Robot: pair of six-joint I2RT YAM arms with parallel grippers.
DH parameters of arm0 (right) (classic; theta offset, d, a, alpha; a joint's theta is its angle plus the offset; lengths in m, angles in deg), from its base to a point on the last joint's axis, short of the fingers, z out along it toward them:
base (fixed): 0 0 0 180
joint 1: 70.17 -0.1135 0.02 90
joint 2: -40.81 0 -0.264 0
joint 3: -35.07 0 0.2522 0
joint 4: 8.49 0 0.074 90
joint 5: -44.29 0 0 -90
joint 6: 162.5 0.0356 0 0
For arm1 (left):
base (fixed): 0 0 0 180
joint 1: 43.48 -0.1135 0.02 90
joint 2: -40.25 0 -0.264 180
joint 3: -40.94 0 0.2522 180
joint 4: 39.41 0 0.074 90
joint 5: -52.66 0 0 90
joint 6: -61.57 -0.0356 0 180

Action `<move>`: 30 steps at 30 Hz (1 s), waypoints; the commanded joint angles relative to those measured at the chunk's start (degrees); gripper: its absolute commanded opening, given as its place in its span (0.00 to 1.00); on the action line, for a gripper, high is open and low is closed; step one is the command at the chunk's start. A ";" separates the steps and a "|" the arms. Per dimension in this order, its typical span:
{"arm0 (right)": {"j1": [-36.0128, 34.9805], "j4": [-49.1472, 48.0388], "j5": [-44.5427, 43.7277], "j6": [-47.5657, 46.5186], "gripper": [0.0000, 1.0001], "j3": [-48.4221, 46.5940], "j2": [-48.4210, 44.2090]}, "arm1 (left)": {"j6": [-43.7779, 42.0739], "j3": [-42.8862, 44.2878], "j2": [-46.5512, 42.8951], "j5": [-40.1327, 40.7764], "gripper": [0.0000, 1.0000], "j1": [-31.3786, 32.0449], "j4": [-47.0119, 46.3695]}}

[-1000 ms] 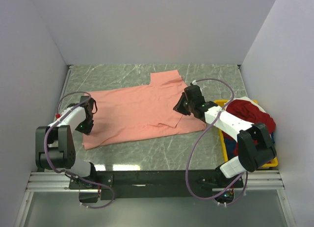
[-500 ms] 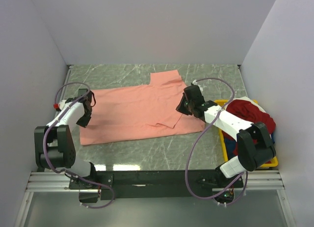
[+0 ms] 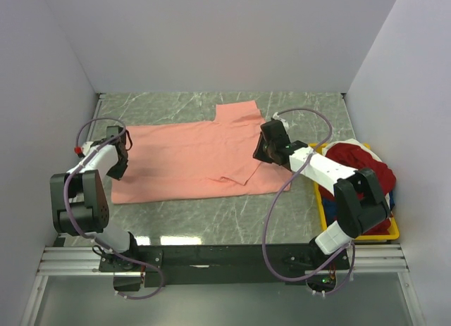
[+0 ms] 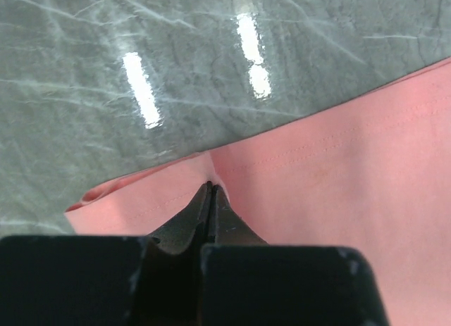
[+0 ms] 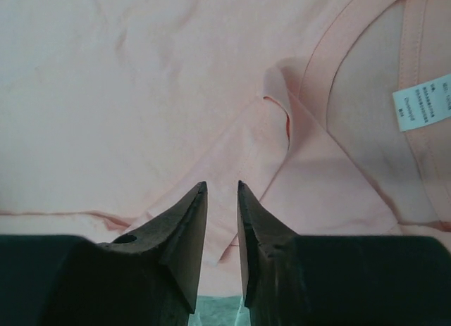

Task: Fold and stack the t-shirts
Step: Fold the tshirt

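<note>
**Top external.** One salmon-pink t-shirt [image 3: 190, 160] lies spread flat across the middle of the green marble desk [image 3: 232, 217]. The left jaws sit at its left edge and the right jaws at its collar end. From this height the gap of either pair is too small to read. Two arms are in view, the left arm [image 3: 99, 160] and the right arm [image 3: 317, 167]. One yellow bin [image 3: 321, 203] stands at the right with one deep red t-shirt [image 3: 359, 160] heaped in it.

A second ago the left jaws were nearer the front of the desk. They have moved back and outward, and the shirt's left edge now runs straighter, its near corner drawn up with them. The right jaws have stayed in nearly the same place at the collar.

**Left wrist.** The left jaws are clenched, their fingertips [image 4: 201, 206] pinched together on the hem of the pink shirt. A small ridge of cloth rises at the tips, and bare desk with two light streaks lies beyond.

**Right wrist.** The right jaws are released, with a narrow gap between the fingertips [image 5: 187, 227] and nothing caught in it. They hang over the pink cloth just short of a folded flap at the neck. One white label [image 5: 421, 101] shows inside the collar. I cannot tell whether the tips touch the cloth.
</note>
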 commanded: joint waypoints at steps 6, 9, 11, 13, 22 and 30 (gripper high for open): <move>-0.02 2.96 -8.05 -1.70 0.43 -4.46 4.92 | -3.31 -1.75 0.26 -3.21 0.01 -0.86 -6.02; 1.55 1.82 -8.95 -2.40 0.46 -4.29 5.36 | -3.66 -2.27 0.17 -4.17 0.01 -0.86 -7.34; 2.26 2.60 -8.42 -2.32 0.46 -5.69 7.11 | -3.49 -2.88 -0.18 -4.70 0.01 -0.77 -7.87; 2.61 3.05 -9.64 -2.32 0.46 -7.09 8.25 | -3.66 -3.32 -0.27 -5.05 0.01 -0.95 -8.75; 4.55 3.05 -9.30 -2.67 0.46 -13.50 14.23 | -4.19 -2.89 0.96 -6.28 0.01 -1.04 -9.98; 4.55 4.54 -8.15 -1.61 0.40 -17.56 17.75 | -4.54 -2.54 0.70 -6.72 0.01 -1.12 -9.89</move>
